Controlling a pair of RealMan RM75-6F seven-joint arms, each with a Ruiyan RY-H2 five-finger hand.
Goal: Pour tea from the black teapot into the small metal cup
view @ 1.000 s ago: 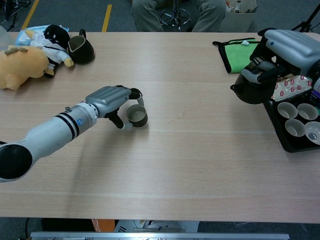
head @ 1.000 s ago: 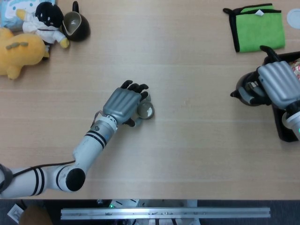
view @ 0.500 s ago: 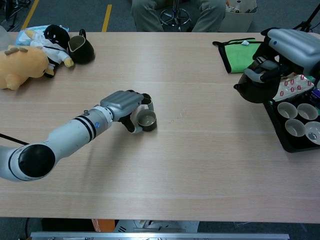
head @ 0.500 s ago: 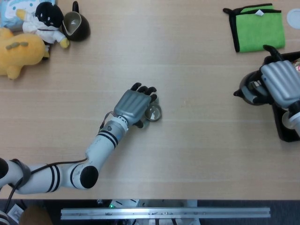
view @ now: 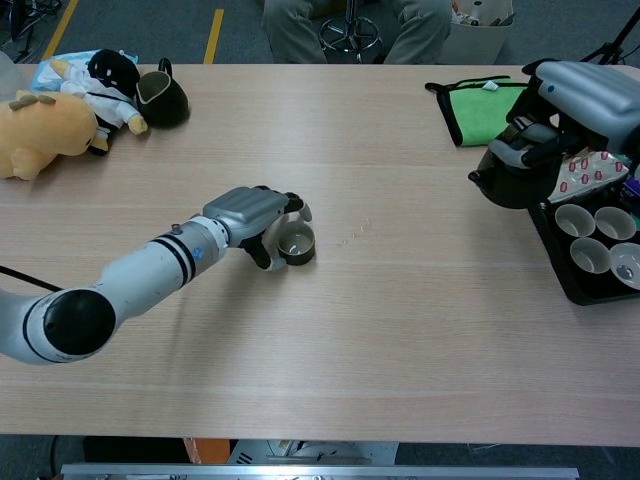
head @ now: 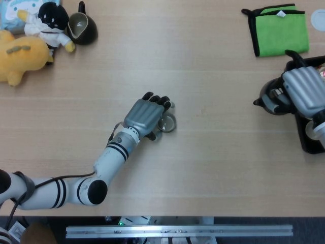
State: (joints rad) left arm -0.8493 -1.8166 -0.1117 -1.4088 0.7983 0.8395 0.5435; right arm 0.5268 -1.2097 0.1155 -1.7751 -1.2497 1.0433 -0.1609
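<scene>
The small metal cup [head: 167, 123] [view: 296, 243] stands upright on the table near its middle, and my left hand [head: 144, 116] [view: 250, 212] grips it from the left side, fingers wrapped around its wall. At the far right, my right hand [head: 302, 90] [view: 585, 90] holds the black teapot [head: 271, 100] [view: 512, 172] by its handle, lifted above the table beside the tray, spout pointing left. A wide stretch of table separates the teapot from the cup.
A black tray [view: 568, 265] with several white cups sits at the right edge. A green cloth [head: 281, 29] lies at the back right. Plush toys [head: 25, 38] and a black pitcher [head: 81, 26] sit at the back left.
My left hand carried the cup to the right and lowered it onto the table, then nearly stopped. The right hand with the teapot shifted slightly right and stayed lifted.
</scene>
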